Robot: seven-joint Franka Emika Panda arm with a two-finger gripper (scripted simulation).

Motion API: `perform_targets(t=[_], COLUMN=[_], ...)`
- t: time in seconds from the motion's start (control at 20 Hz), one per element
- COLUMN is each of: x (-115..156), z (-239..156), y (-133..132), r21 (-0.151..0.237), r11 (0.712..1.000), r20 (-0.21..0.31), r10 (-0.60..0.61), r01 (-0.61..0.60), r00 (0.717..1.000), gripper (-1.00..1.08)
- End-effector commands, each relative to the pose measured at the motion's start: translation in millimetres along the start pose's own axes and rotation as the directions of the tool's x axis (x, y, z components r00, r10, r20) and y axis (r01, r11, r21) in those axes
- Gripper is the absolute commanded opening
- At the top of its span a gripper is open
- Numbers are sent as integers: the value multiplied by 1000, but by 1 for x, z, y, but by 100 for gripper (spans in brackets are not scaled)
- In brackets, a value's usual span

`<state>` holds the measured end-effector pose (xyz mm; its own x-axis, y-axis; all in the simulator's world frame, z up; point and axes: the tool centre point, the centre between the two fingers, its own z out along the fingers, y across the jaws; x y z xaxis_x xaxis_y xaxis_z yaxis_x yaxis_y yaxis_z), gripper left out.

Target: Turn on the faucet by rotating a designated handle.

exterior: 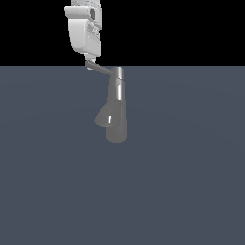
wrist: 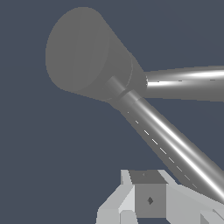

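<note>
Pincer (exterior: 90, 62) at faucet (exterior: 116, 107) handle (exterior: 101, 69)

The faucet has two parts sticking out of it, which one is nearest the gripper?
The handle, the thin rod jutting from the faucet's top cap, ends right under the gripper. The fat stubby spout sits much lower on the body.

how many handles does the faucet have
1. The handle is a thin rod sticking sideways from the top of the faucet, toward the exterior view's left, ending just under the gripper. The faucet's far side is hidden.
</note>
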<state>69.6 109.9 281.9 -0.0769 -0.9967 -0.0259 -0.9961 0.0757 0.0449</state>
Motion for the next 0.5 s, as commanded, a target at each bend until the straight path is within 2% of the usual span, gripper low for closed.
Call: perform_targets(t=[0.0, 0.45], x=[7, 22], z=[-1, -8], y=[7, 28], r21=[-8, -12], r11=[1000, 1000], r20=[-2, -1], r10=[2, -3], r01=[-2, 3], r00=[1000, 1000], gripper=[-100, -100])
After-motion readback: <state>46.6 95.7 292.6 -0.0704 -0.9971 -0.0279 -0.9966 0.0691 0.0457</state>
